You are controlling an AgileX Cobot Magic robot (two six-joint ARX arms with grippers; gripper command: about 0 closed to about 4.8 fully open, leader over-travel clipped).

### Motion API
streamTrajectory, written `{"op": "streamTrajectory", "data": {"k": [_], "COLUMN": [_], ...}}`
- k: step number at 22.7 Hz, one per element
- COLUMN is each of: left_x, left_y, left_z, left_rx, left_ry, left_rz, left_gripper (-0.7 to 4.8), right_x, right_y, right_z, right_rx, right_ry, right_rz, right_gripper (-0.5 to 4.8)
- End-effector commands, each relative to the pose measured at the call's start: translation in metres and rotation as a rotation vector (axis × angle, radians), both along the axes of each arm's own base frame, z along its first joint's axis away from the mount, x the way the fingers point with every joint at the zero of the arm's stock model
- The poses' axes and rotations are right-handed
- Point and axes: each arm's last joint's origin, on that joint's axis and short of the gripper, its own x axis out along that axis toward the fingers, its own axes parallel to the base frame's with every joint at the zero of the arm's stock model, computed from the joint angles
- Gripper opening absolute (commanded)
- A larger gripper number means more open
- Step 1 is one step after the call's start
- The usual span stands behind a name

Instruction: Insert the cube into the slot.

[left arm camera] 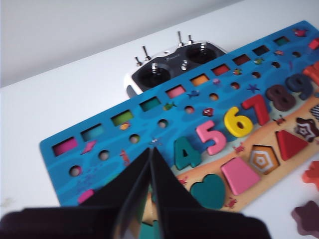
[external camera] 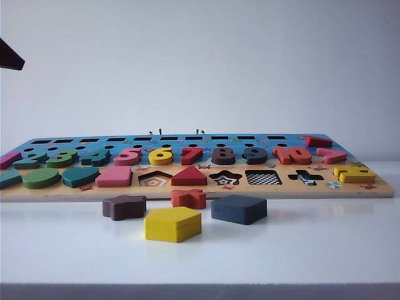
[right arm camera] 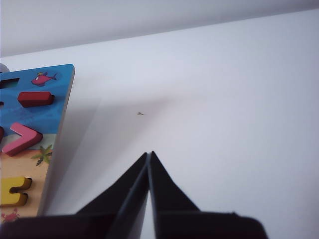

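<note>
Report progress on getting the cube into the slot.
Done: nothing. The cube lies on the table in front of the board, and the checkered slot is empty. In hand: nothing; the left gripper is shut above the board, the right gripper shut over bare table. Left: grasp, carry, insert.

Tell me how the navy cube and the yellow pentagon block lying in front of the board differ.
Colour: the cube is dark navy; the yellow pentagon block is bright yellow.
Shape: the cube is square with rounded corners; the pentagon block has five sides.
Place: the cube lies nearer the puzzle board, below the checkered slot; the pentagon block sits closer to the camera, further left.
Shared: both lie flat on the table, loose, untouched.
</note>
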Motion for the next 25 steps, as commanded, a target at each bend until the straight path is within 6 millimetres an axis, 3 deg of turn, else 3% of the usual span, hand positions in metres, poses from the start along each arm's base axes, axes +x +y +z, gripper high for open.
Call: {"op": "streamTrajectory", "data": {"k": [1, 6, 13, 20, 23, 25], "left_x": [0.0, -0.002, -0.007, -0.008, -0.006, -0.003], "left_y": [-0.007, -0.022, -0.035, -0.046, -0.051, -0.056], "left_z": [0.005, 0.013, 0.023, 0.032, 0.039, 0.047], "left_rx": [0.011, 0.044, 0.061, 0.043, 0.036, 0.038], "left_ry": [0.024, 0.101, 0.216, 0.263, 0.268, 0.272], "left_rz": [-0.08, -0.239, -0.467, -0.692, -0.733, -0.789], "left_gripper": [0.17, 0.17, 0.17, 0.17, 0.17, 0.17], "right_x": [-0.001, 0.005, 0.018, 0.026, 0.027, 0.027], "right_y": [0.001, 0.014, 0.041, 0.063, 0.07, 0.077], "right_z": [0.013, 0.051, 0.105, 0.142, 0.153, 0.161], "right_rx": [0.04, 0.08, 0.04, -0.099, -0.155, -0.187], "right_ry": [-0.03, 0.008, 0.202, 0.346, 0.406, 0.471], "right_rz": [0.013, 0.128, 0.333, 0.494, 0.558, 0.655], "right_gripper": [-0.03, -0.01, 0.0, 0.04, 0.27, 0.74]}}
